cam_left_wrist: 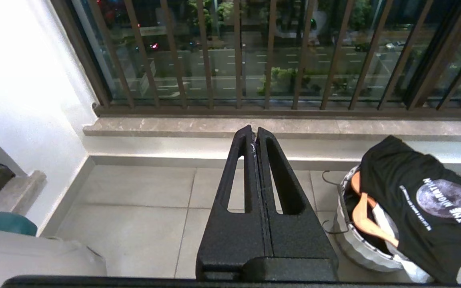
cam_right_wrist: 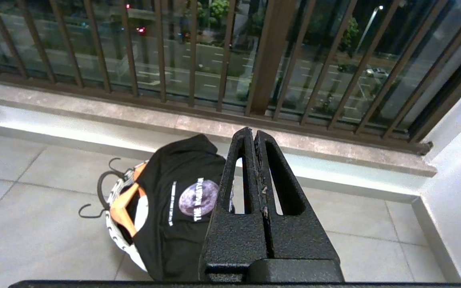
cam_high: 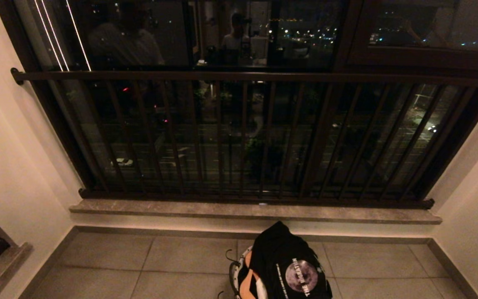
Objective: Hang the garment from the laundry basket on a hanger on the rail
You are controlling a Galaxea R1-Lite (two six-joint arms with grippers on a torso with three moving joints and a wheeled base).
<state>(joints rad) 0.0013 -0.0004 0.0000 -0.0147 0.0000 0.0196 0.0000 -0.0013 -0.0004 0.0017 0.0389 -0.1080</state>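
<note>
Grey floor tiles (cam_high: 110, 265) cover a small corner with pale walls on the left and right. Far across it stands a big dark window with thin brown bars (cam_high: 243, 137) running up and down, and a round brown bar lies across their top. A long stone ledge (cam_high: 255, 211) sits under the bars.

The laundry basket (cam_high: 235, 277) stands on the floor near the ledge, a little right of the middle. It is round and woven, white with black zigzags on its rim. A black shirt (cam_high: 288, 265) is draped over the basket and hides most of it. The shirt is soft and has a round purple moon picture with white letters. 2 orange wooden hangers poke out of the basket on the left side, and their dark hooks curl over the rim.

The left gripper (cam_left_wrist: 254, 138) is black and rough, with 2 pointed fingers pressed together and holding nothing. It hangs in the air left of the basket. The right gripper (cam_right_wrist: 252, 134) looks the same, fingers pressed together, empty, and it hides the right edge of the shirt.

The head view shows no gripper at all. The wrist views show the street and green trees outside more clearly. The left wrist view alone shows a white and teal thing (cam_left_wrist: 6, 236) at the near left.
</note>
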